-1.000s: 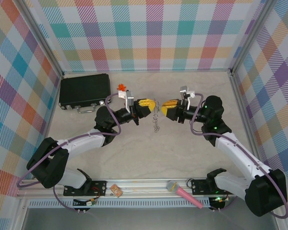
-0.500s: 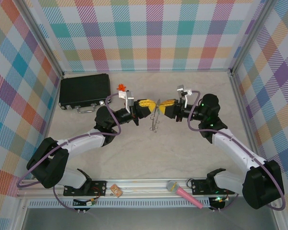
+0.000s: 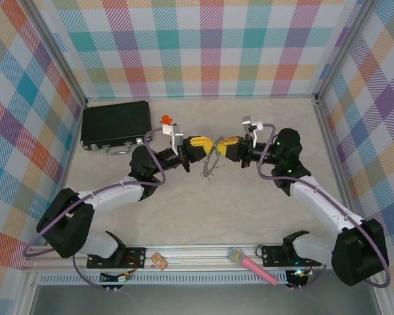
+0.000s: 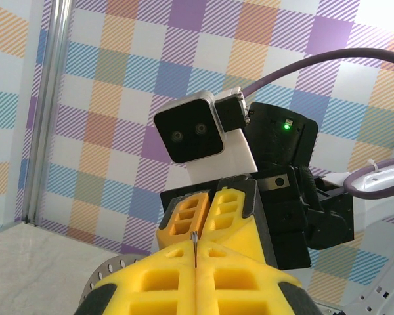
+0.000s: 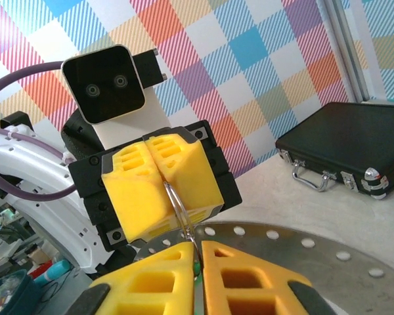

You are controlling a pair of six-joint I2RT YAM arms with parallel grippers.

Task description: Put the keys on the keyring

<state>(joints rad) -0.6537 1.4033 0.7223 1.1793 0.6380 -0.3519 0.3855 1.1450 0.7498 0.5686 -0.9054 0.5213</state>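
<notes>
At the near rail a pink microphone [image 3: 251, 264] is lying. Mid-desk [image 3: 184, 203], the right pincer [image 3: 218, 142], which was standing apart and part-open a second ago, is now meeting the left pincer [image 3: 210, 142] tip to tip and is closed, nipping the key [image 5: 196, 266] (only a green speck shows). The left pincer is staying clamped on the keyring [image 5: 315, 262], which was hanging edge-on and is now tilting beneath both. Farther back, a black case [image 3: 115, 123] and an orange toy [image 3: 165, 119] are sitting unmoved.
</notes>
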